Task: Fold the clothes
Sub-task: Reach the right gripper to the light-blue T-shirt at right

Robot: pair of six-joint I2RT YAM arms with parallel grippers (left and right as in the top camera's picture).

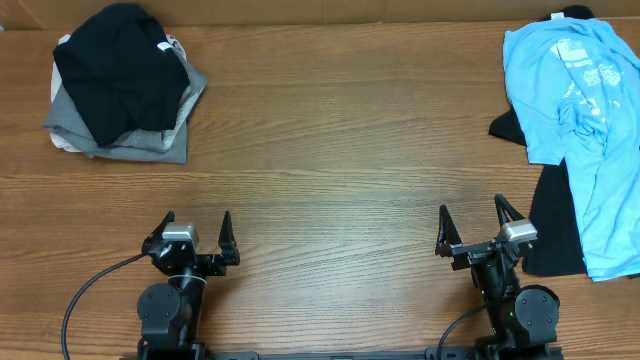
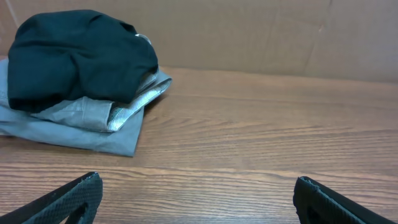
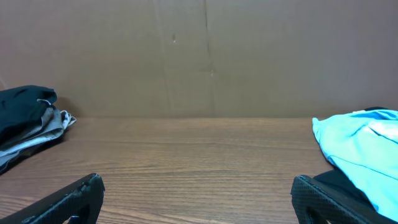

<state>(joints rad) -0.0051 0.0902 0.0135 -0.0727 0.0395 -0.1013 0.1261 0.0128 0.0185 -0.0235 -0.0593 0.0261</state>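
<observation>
Overhead view, light-blue T-shirt, white print unreadable, left gripper and right gripper agape, empty

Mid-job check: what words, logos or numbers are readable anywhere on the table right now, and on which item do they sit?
White print on the light-blue T-shirt: lettering and graphics, too blurred to read.
White tag on the black garment atop the folded pile: too small to read.
No other text shows in any view.
</observation>
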